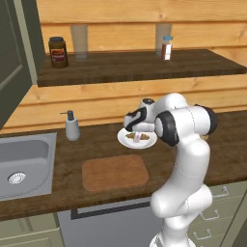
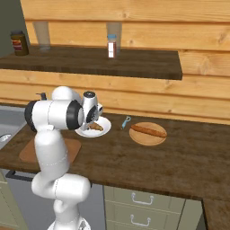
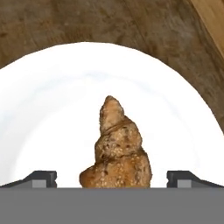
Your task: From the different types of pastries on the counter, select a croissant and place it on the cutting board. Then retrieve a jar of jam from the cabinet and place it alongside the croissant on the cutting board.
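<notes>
The croissant (image 3: 118, 148), brown and seeded, lies on a white plate (image 3: 52, 109) on the counter. My gripper (image 3: 114, 179) hangs open just above the plate, one fingertip (image 3: 41, 178) on each side of the croissant's near end, not touching it. From the base, the gripper (image 1: 137, 135) points down over the plate (image 1: 126, 140). The brown cutting board (image 1: 115, 172) lies bare in front of the plate, toward the counter's front edge. The jar of jam (image 1: 58, 52), dark with a red label, stands at the left end of the upper shelf.
A wooden plate with a long pastry (image 2: 148, 133) sits right of the white plate, a small blue tool (image 2: 126, 122) between them. A soap dispenser (image 1: 72, 126) and a sink (image 1: 24, 164) are at the left. A small bottle (image 1: 167, 48) and two glasses stand on the shelf.
</notes>
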Controlling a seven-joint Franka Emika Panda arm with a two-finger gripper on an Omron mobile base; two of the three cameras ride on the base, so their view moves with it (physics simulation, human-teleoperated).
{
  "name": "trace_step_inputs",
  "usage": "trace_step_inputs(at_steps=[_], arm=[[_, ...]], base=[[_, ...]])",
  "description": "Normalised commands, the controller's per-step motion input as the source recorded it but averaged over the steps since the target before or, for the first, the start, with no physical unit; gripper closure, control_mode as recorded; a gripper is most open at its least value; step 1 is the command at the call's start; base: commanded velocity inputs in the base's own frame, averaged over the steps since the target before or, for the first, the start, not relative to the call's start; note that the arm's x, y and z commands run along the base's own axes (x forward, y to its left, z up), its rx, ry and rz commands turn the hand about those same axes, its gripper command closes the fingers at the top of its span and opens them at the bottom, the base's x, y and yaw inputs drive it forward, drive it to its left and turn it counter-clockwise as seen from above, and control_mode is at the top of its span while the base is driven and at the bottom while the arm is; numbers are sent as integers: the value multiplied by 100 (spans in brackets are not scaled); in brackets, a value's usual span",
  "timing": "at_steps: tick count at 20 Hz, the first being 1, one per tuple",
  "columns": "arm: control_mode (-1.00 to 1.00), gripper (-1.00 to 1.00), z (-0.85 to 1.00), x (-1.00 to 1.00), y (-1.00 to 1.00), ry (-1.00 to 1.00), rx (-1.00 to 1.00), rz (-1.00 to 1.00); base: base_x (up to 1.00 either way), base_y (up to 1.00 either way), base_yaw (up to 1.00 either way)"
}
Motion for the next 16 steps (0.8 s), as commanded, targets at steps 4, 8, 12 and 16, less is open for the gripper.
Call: trace_step_inputs(at_steps=[4,8,12,16], arm=[[-100,100,-40,9,2,3,0,0],[-100,100,-26,2,3,2,0,0],[-100,100,0,0,3,3,0,0],[-100,100,43,-11,12,2,0,-1]], base=[[0,0,0],[0,0,0],[0,0,0],[0,0,0]])
